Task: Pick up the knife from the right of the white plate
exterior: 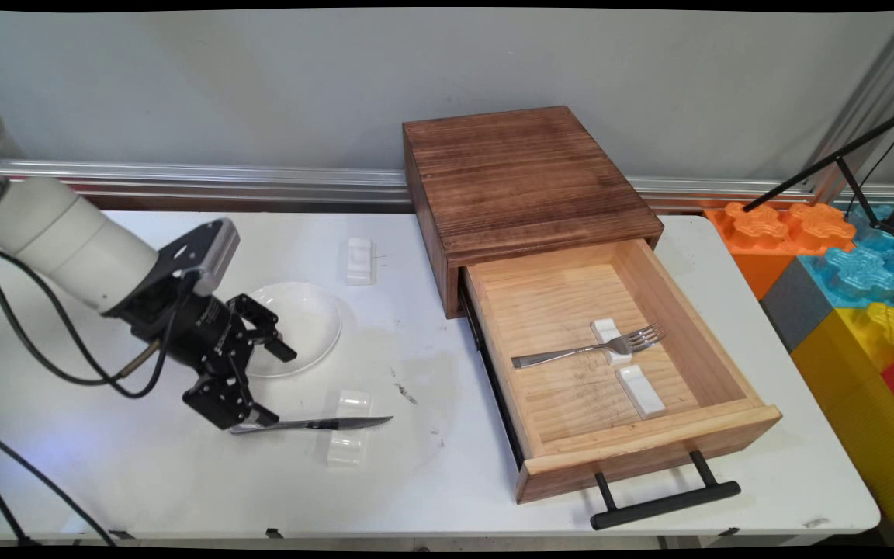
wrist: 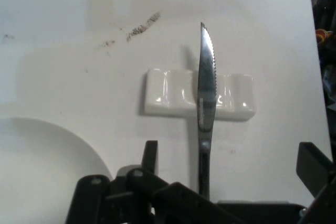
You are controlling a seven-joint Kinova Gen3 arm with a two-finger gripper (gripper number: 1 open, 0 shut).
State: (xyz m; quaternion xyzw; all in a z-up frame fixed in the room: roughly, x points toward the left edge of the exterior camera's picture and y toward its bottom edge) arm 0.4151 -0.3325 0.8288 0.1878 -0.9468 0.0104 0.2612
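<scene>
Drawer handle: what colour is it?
Black. The drawer handle shows best in the main view, against the pale wooden drawer.

open drawer point(exterior: 715, 423) blocks right — bare table point(exterior: 431, 466) left

Here's the arm: a thick white tubular robot arm point(exterior: 67, 241) built of rounded cylindrical segments with visible seams between them, a dark band ringing it near the left edge. At the wrist sits a small silver-grey box on a black bracket point(exterior: 202, 248). Beyond it, the black two-finger gripper point(exterior: 272, 380), all angular jointed linkage with round pivot pins. Thin black cables point(exterior: 51, 353) loop below the arm, and one green wire shows beside them
</scene>
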